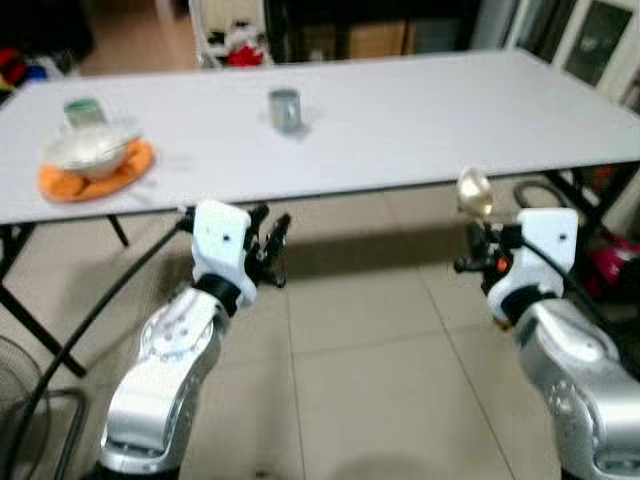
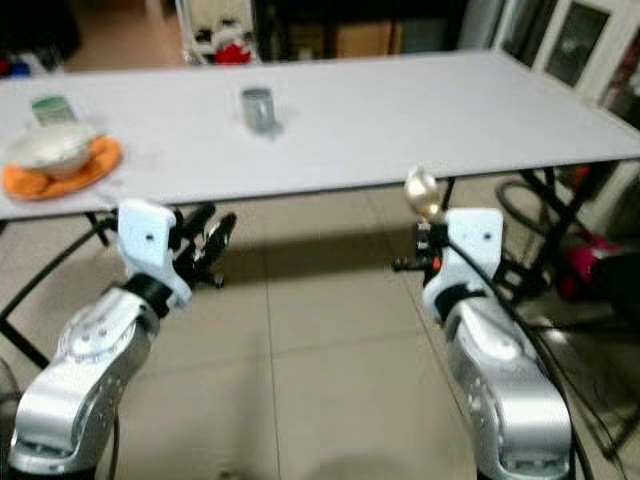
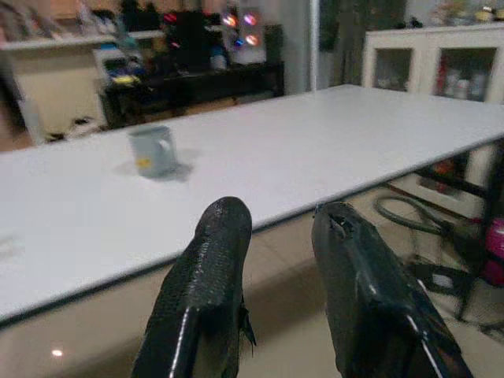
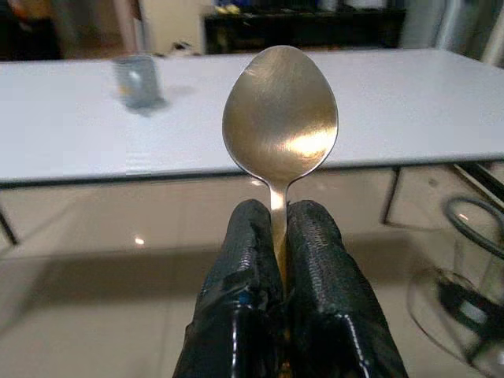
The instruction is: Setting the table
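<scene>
Home dining area: long white table [image 1: 400, 130], tiled floor [image 1: 350, 340], glass-fronted white cabinet [image 3: 429, 51] at far right.

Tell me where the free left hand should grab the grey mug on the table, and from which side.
Grip the grey mug across its upright body, coming in level from the table's near edge. It stands alone with open surface around it, and its handle seems to point sideways, so the walls are probably free. The left hand is open; the right hand holds a spoon.
</scene>
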{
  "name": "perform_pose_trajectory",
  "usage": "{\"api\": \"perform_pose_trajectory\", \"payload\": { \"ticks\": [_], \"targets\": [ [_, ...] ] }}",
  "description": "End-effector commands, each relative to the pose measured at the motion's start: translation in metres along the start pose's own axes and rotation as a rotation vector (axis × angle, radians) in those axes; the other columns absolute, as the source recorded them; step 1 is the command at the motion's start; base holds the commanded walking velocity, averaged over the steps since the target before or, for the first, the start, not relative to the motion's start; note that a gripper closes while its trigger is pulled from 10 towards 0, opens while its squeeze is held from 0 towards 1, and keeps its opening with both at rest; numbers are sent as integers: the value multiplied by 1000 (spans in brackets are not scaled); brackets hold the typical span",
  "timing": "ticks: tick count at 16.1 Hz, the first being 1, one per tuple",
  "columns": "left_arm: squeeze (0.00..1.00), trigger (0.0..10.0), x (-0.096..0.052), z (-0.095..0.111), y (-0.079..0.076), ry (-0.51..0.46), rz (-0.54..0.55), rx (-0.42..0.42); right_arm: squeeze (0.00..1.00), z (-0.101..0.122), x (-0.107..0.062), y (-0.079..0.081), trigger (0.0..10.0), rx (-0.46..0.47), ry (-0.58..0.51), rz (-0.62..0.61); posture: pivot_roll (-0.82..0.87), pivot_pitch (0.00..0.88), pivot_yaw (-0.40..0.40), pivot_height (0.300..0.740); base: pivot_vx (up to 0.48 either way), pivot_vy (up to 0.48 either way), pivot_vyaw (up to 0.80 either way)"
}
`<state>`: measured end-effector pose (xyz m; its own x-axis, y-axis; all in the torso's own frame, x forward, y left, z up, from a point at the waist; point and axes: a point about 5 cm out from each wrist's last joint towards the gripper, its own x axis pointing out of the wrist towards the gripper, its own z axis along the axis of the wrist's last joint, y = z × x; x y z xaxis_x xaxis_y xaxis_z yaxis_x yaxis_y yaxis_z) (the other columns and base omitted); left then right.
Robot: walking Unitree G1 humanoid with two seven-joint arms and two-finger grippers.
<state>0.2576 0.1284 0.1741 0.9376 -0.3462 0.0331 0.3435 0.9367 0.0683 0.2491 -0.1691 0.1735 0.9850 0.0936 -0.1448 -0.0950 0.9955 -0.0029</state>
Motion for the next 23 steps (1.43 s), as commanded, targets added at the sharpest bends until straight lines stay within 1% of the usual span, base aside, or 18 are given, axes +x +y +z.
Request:
{"api": "perform_pose_trajectory", "payload": {
  "ticks": [1,3,5,6,9,13,23],
  "targets": [
    [0,10000,-3,3,10,-8,39,19,0,4,3,14,10000,19,-14,90,55,0,14,740,352,0,0],
    [0,10000,-4,4,11,-11,45,20,0,4,3,18,10000,13,-5,122,59,0,13,740,351,0,0],
    [0,10000,-4,4,12,-11,48,21,0,3,4,20,10000,-24,3,149,58,0,17,740,356,0,800],
    [0,10000,-4,3,12,-9,48,22,0,2,5,20,10000,-20,5,151,58,0,19,740,352,0,800],
    [0,10000,-5,3,12,-4,46,29,0,0,8,19,10000,9,14,150,70,0,18,740,355,0,0],
    [0,10000,-8,1,12,5,41,33,0,-3,9,21,10000,13,24,158,74,0,22,740,355,0,0],
    [0,10000,-8,0,10,9,24,34,0,-3,13,20,10000,20,25,132,72,0,22,740,356,0,0]
  ]
}}
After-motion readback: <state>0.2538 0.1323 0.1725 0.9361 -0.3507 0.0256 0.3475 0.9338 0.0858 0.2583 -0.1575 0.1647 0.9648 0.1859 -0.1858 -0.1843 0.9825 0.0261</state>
